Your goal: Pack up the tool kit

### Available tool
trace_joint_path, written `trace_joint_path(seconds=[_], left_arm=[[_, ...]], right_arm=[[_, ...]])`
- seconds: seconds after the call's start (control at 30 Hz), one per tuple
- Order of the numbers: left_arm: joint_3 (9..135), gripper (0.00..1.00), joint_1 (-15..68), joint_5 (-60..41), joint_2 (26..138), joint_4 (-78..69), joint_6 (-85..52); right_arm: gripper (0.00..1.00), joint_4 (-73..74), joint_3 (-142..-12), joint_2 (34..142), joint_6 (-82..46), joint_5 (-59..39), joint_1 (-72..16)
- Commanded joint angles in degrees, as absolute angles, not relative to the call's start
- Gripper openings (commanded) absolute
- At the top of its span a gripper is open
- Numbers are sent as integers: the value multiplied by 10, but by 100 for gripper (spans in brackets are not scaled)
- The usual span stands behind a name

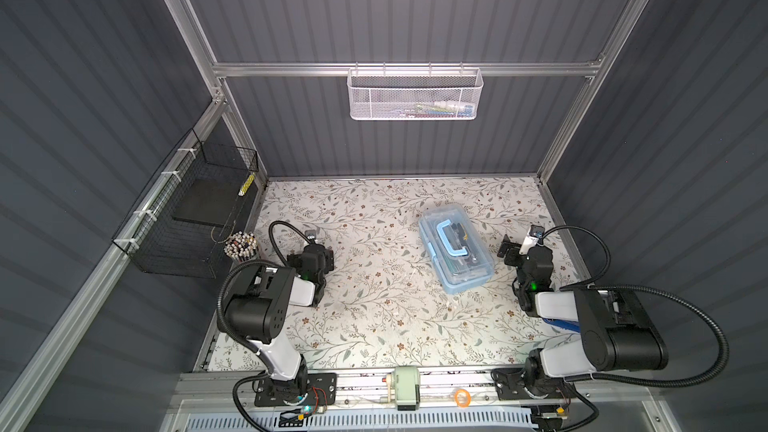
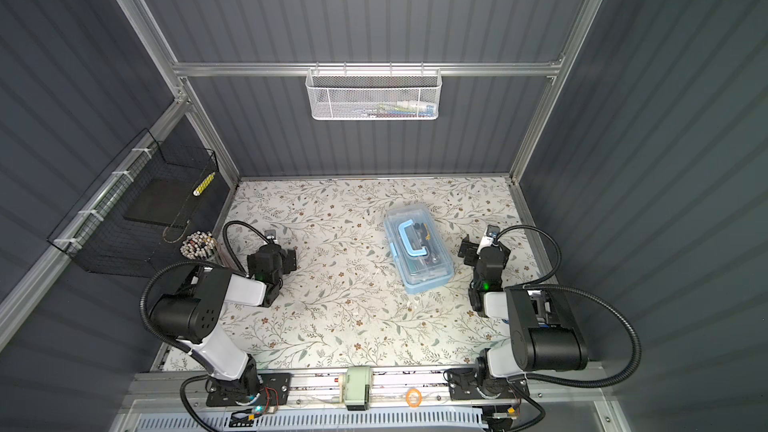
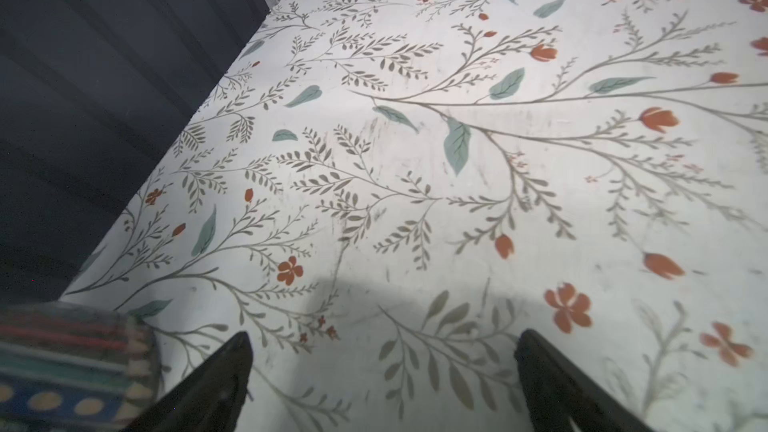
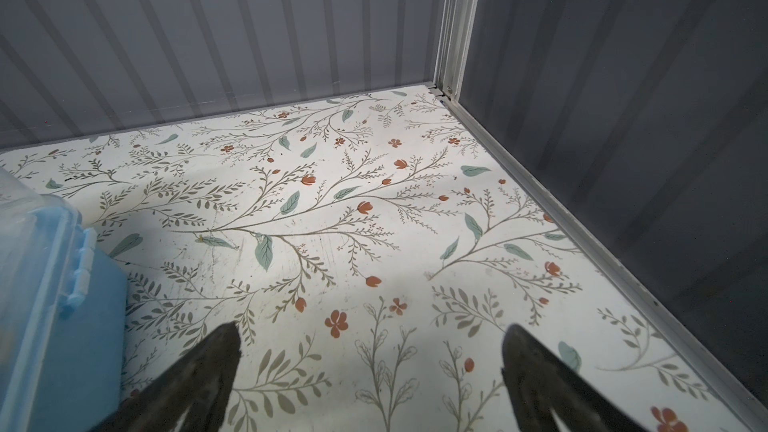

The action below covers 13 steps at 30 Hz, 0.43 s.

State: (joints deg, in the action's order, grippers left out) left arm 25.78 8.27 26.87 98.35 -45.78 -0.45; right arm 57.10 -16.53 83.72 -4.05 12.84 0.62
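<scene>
The tool kit [image 1: 455, 249] [image 2: 417, 249] is a light-blue box lying slantwise on the flowered table, right of the middle. Its clear lid lies down with the blue arched handle [image 1: 451, 238] flat on top. Small tools, one of them yellow and black, show through the lid. In the right wrist view the tool kit [image 4: 50, 305] fills one edge, with a blue latch [image 4: 81, 268] on its side. My right gripper [image 4: 372, 332] [image 1: 527, 255] stands open beside the box, a short gap away, holding nothing. My left gripper [image 3: 382, 338] [image 1: 311, 258] is open over bare table, well to the left.
A white mesh basket [image 1: 415, 95] hangs on the back wall. A black wire basket [image 1: 187, 218] hangs on the left wall, with a cup of coloured pencils [image 1: 241, 245] [image 3: 70, 367] just below it, near my left gripper. A pale green device [image 1: 405, 386] and an orange ring [image 1: 462, 398] sit on the front rail.
</scene>
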Motion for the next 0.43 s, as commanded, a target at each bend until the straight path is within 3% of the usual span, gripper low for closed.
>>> trace_joint_path(seconds=[0.0,0.4], left_arm=[[262,100,62,216,989,-547,-10],[261,100,62,218,984,-544,-11]], right_arm=[[99,587,-172,837,-45,134,9],[99,586,-173,837,-45,134,9]])
